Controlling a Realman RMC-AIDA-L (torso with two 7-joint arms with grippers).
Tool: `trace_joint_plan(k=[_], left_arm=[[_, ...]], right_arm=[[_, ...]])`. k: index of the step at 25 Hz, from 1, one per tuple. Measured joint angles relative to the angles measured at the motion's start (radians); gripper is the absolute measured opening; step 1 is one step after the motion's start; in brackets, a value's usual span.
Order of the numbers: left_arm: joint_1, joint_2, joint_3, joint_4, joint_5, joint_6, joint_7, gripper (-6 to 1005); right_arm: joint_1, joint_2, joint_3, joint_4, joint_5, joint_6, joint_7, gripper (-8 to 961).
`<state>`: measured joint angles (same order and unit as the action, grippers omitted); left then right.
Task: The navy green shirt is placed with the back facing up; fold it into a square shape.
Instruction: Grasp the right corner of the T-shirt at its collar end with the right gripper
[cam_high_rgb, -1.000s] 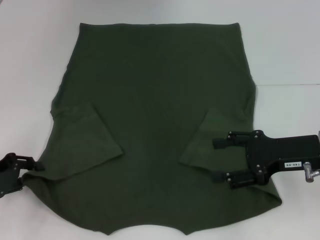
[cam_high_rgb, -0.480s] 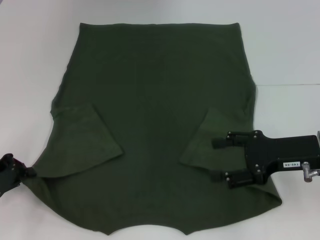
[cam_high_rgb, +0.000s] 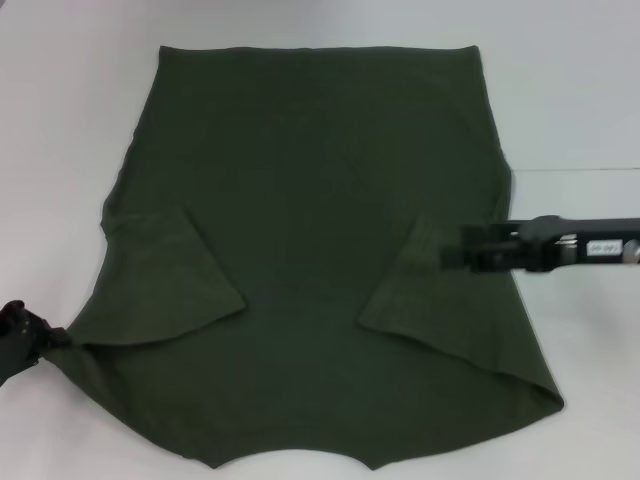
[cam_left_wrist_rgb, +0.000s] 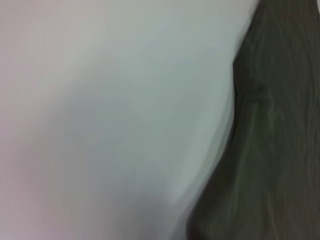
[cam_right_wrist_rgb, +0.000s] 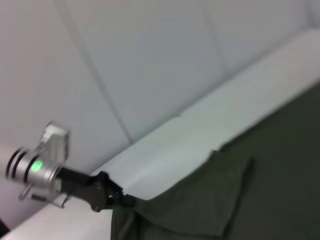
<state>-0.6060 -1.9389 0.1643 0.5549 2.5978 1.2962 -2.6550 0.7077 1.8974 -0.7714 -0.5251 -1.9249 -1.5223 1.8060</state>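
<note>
While spread back-up across the white worktop (cam_high_rgb: 580, 90), shows the navy green shirt (cam_high_rgb: 320, 200) lying nearly flat and filling most of the head view. Shows both short sleeves already turned inward over the shirt's back, the left sleeve (cam_high_rgb: 160, 280) and the right sleeve (cam_high_rgb: 410, 290) each forming a slanted flap, probably to narrow the shirt's outline ahead of the larger folds.

Places the left pincer (cam_high_rgb: 50, 338) at the shirt's left edge, just below the folded left sleeve, low against the worktop. Appears clamped on a small peak of the shirt's side seam, with the cloth drawn to a point there; likely held so as to carry that edge across the shirt's middle.

Places the right pincer (cam_high_rgb: 455, 255) over the shirt's right side, above the folded right sleeve, reaching in level from beyond the shirt's right edge and turned edge-on to the head camera. Its jaws are apart, not touching the cloth. Judged as an early stage: sleeves in, no body fold made yet.
</note>
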Motion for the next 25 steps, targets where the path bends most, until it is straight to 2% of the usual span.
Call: trace_joint_plan(k=[5,6,7,10,16,25], left_arm=[[-0.002,0.002,-0.001,-0.002,-0.009,-0.010,0.008,3],[-0.002,0.002,-0.001,-0.002,-0.013,-0.010,0.009,3],[-0.002,0.002,-0.001,-0.002,-0.015,-0.011,0.011,3],[-0.004,0.002,0.002,-0.002,-0.017,-0.014,0.021,3],[-0.006,0.001,0.004,-0.003,-0.018,-0.023,0.031,2],[-0.010,0.001,0.006,-0.003,-0.018,-0.024,0.039,3]], right_arm=[[0.020,-0.072,0.003,0.000,-0.103,0.013,0.409,924],[0.025,-0.094,0.005,0.003,-0.155,0.017,0.520,924],[0.025,-0.094,0.005,0.003,-0.155,0.017,0.520,924],[0.027,-0.118,0.010,0.006,-0.234,0.006,0.652,924],[0.021,-0.129,0.043,0.012,-0.372,-0.050,0.779,924],[0.023,-0.121,0.039,0.074,-0.465,-0.022,0.790,924]])
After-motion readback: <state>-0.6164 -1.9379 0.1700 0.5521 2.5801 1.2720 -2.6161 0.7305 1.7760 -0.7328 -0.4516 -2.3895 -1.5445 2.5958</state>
